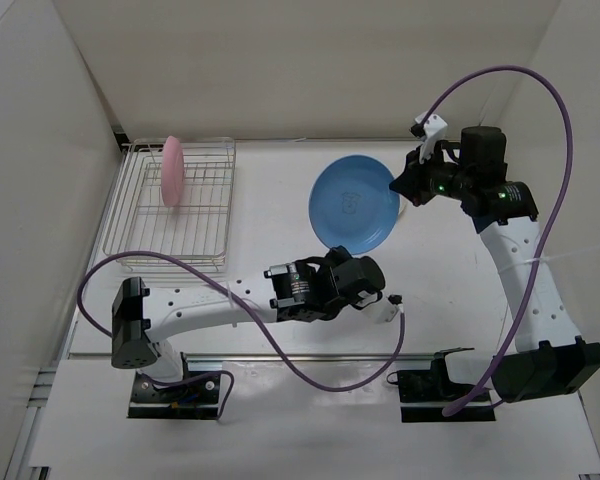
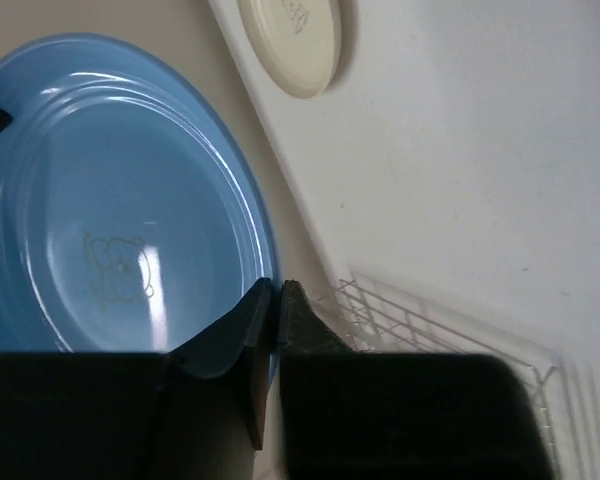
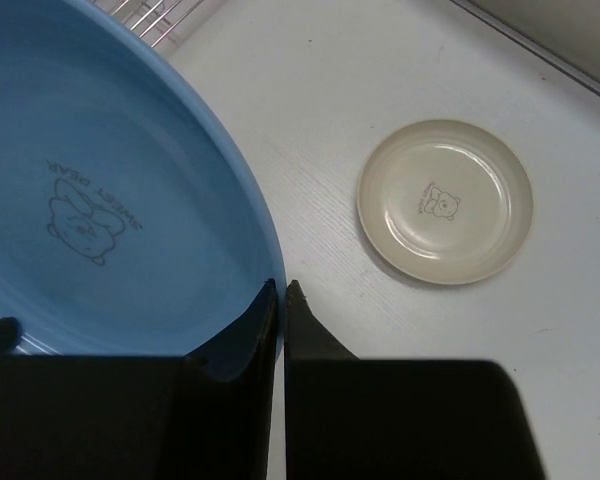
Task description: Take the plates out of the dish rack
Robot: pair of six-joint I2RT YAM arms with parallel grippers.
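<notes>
The blue plate (image 1: 352, 203) hangs above the table's middle, held by both grippers. My left gripper (image 1: 346, 254) is shut on its near rim. My right gripper (image 1: 399, 185) is shut on its right rim. In the left wrist view the jaws (image 2: 277, 290) pinch the blue plate (image 2: 110, 200), and in the right wrist view the jaws (image 3: 282, 290) pinch the blue plate (image 3: 110, 150). The pink plate (image 1: 172, 170) stands on edge in the dish rack (image 1: 130, 215) at the far left. The cream plate (image 3: 445, 200) lies flat on the table below the right gripper and also shows in the left wrist view (image 2: 292, 40).
White walls close the table at the back and on both sides. The rack's wires show in the left wrist view (image 2: 430, 320) and at the top of the right wrist view (image 3: 150, 12). Purple cables loop over both arms.
</notes>
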